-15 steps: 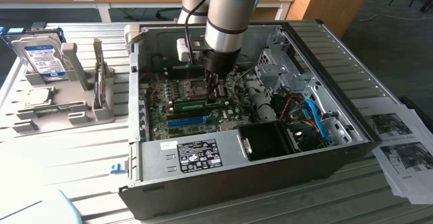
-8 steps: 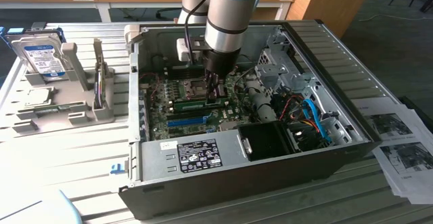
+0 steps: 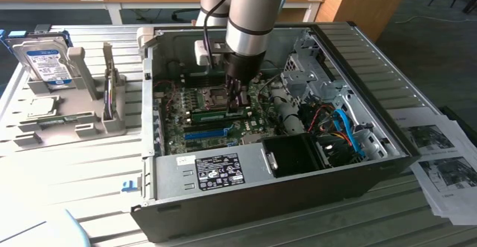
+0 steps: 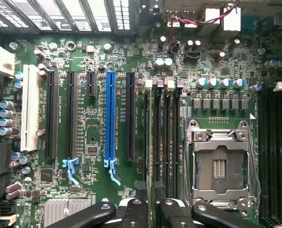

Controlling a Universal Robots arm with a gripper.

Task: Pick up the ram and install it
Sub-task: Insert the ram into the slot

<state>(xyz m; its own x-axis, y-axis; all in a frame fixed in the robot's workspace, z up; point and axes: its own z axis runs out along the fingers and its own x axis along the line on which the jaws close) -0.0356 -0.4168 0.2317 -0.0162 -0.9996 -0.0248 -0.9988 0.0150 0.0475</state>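
Robot arm reaches straight down into an open case point(image 3: 372, 85) laid on its side, so that the board point(image 3: 175, 121) faces up and can be met from above. The gripper point(image 3: 238, 106) is clenched on the ram point(image 3: 214, 114), the thin green stick held on edge just beside the socket point(image 3: 216, 96), at the memory slots. It looks lined up lengthways with a slot, the way a stick has to sit if its contact edge is to meet the slot squarely.

From the wrist, the gripper point(image 4: 152, 211) stands over the same row of dark slots, the ram point(image 4: 151, 142) running away from it edge-on between the blue slot point(image 4: 110, 118) and the socket point(image 4: 219, 166). Whether the stick is fully seated cannot be told from here; by my reading the arm is in the installing step, with the pick-up done.

On the exterior view's left a hard drive point(image 3: 46, 60) stands upright in a grey rack point(image 3: 89, 118), well apart from the case, likely parked there to be easy to reach. Printed sheets point(image 3: 439, 157) lie on the exterior view's right.
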